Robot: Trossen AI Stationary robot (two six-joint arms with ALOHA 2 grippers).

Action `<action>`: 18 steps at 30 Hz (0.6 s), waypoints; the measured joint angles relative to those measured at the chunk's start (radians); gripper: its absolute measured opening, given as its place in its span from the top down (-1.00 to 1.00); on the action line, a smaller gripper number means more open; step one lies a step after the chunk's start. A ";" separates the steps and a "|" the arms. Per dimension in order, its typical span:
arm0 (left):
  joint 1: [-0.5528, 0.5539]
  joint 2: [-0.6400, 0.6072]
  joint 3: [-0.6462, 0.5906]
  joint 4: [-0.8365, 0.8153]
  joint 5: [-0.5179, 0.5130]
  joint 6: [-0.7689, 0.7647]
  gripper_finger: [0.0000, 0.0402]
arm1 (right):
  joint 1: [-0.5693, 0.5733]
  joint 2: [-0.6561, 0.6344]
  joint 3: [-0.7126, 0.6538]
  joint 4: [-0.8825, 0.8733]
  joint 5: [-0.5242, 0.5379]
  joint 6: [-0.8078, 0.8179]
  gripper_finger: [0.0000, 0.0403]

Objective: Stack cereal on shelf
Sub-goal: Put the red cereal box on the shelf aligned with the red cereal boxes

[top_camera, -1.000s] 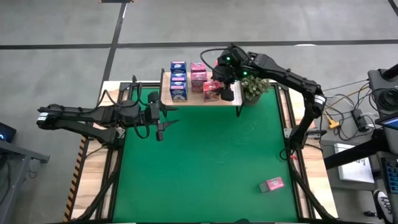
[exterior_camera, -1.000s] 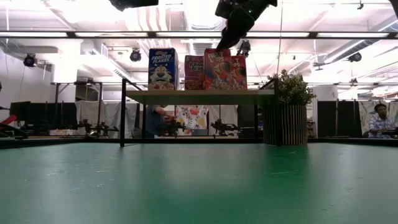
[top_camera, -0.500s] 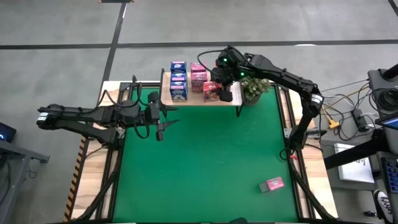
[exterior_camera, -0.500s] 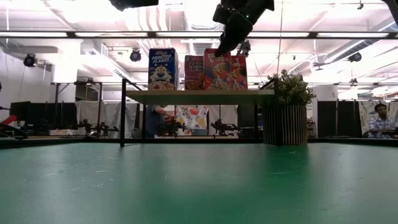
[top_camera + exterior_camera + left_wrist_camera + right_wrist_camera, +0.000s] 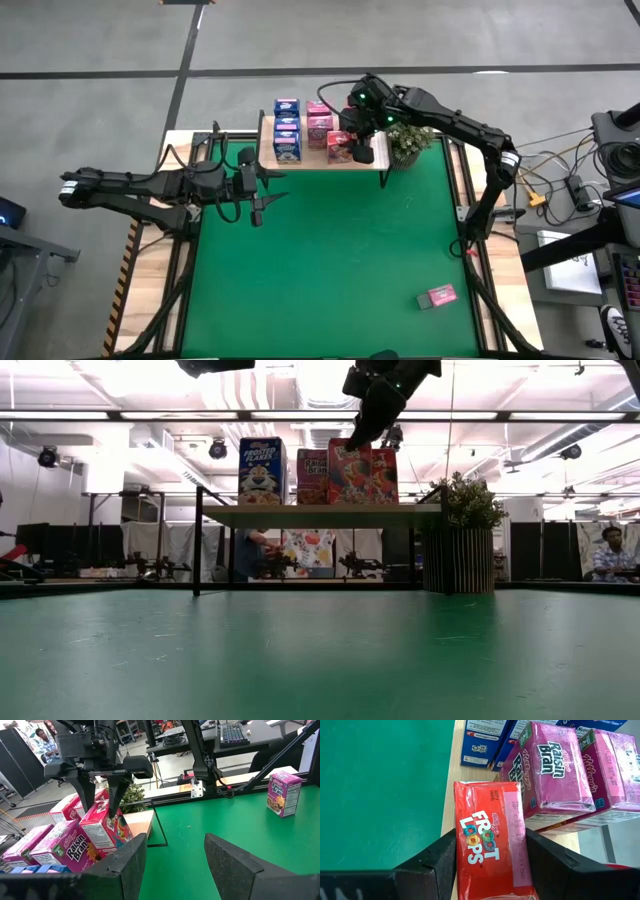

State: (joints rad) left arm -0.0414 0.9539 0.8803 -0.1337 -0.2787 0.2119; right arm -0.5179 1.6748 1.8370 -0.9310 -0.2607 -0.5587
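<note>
The shelf [image 5: 268, 155] stands at the mat's far edge and carries blue cereal boxes [image 5: 287, 130], pink Raisin Bran boxes [image 5: 320, 125] and a red Froot Loops box [image 5: 340, 148]. That red box rests on its base near the shelf's front edge. My right gripper [image 5: 492, 865] is above the red box [image 5: 487, 845], shut on its top end; the left wrist view also shows this gripper [image 5: 102, 795]. Another pink cereal box [image 5: 437, 296] lies on the mat at the near right. My left gripper [image 5: 268, 190] hangs open over the mat's left side, holding nothing. My right gripper pinches the red box's two broad faces [image 5: 459, 851] between its two fingers, at the box's top end. The fingers [image 5: 116, 790] slant down at it from above, on the table's right. The box rests on the shelf, tilted a little.
A potted plant [image 5: 408, 142] stands just right of the shelf, close to my right arm. The green mat [image 5: 330, 260] lies open between the shelf and the pink box. People are in the room behind [image 5: 612, 555].
My right gripper has sunk a little onto the top of the red box, and its fingers have drawn in against the box's sides. The box stays on the shelf.
</note>
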 joint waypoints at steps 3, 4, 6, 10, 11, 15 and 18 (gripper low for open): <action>0.000 0.000 0.000 0.000 0.000 0.000 0.09 | 0.000 -0.001 0.000 0.000 0.000 0.000 0.04; 0.000 0.000 0.000 0.000 0.000 0.000 0.09 | 0.000 -0.002 0.000 0.000 0.000 0.001 0.04; 0.000 0.000 0.000 0.000 0.000 0.000 0.09 | 0.000 -0.003 0.000 0.000 0.001 0.002 0.04; 0.000 0.000 0.000 0.000 0.000 0.000 0.09 | 0.000 -0.012 0.000 0.001 0.001 0.011 0.04; 0.000 0.000 0.000 0.000 0.000 0.000 0.09 | 0.000 -0.015 0.000 0.001 0.001 0.011 0.04; 0.000 0.000 0.000 0.000 0.000 0.004 0.09 | 0.000 -0.020 0.002 0.006 0.001 0.011 0.04; 0.000 0.000 0.000 0.000 0.000 0.004 0.09 | 0.000 -0.025 0.002 0.005 0.002 0.018 0.04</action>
State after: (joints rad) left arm -0.0414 0.9539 0.8803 -0.1337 -0.2787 0.2157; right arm -0.5179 1.6496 1.8385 -0.9257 -0.2592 -0.5411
